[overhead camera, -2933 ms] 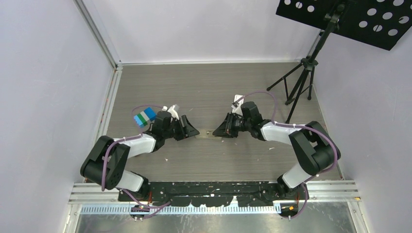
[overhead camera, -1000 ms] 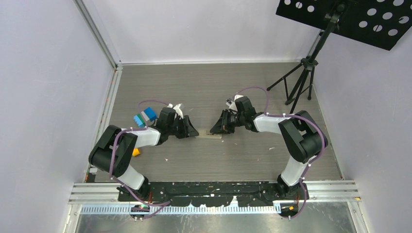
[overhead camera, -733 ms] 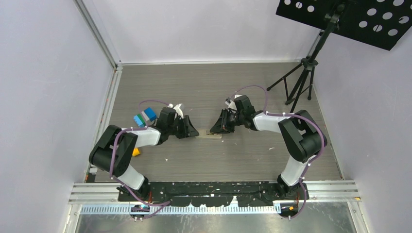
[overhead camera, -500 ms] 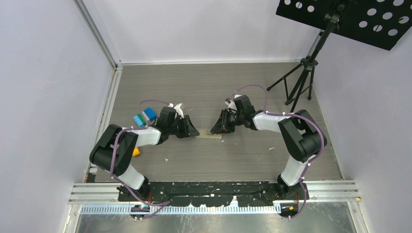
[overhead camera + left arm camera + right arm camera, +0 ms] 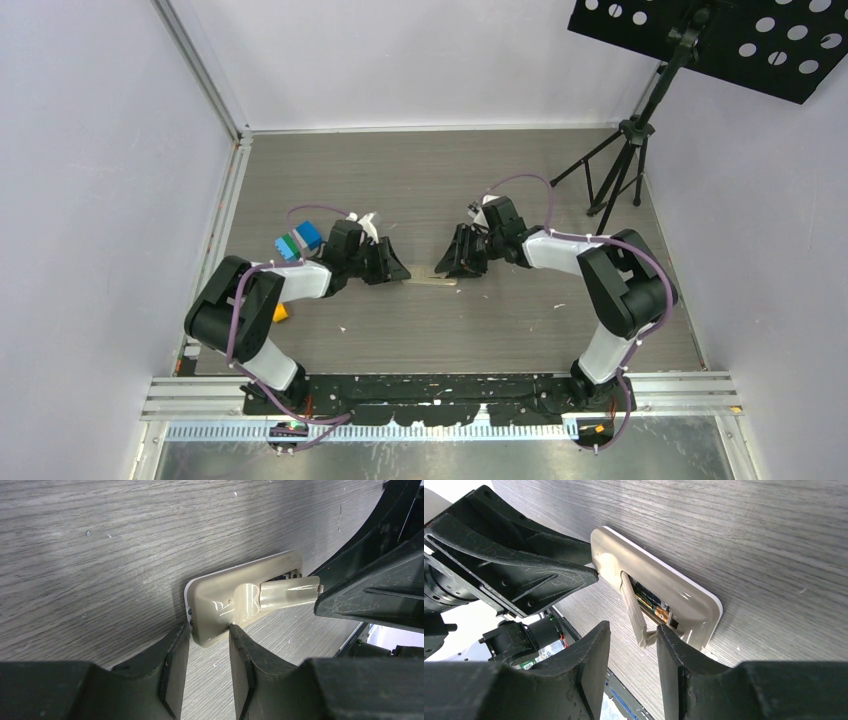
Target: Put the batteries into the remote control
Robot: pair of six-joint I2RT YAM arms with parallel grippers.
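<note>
The remote control (image 5: pixel 437 279) lies face down between my two grippers, its beige back up. In the left wrist view the remote control (image 5: pixel 220 607) has its near end between the tips of my left gripper (image 5: pixel 210 640), which touch both of its sides. Its battery cover (image 5: pixel 287 592) is lifted. In the right wrist view the cover (image 5: pixel 631 610) stands open over the recess, where a dark battery (image 5: pixel 650 601) with green and orange marks shows. My right gripper (image 5: pixel 633 635) is open around the cover's free end. One of its fingers (image 5: pixel 669 645) touches the remote control (image 5: pixel 659 580).
A blue, green and grey block (image 5: pixel 300 240) sits by my left arm. A small orange thing (image 5: pixel 282 313) lies near the left arm's elbow. A black tripod (image 5: pixel 625 150) with a perforated panel stands at the back right. White flecks dot the table. Walls close three sides.
My right gripper has edged slightly right along the remote. My left arm's elbow swung in early on, uncovering the orange thing. The left gripper has stayed on the remote's end.
</note>
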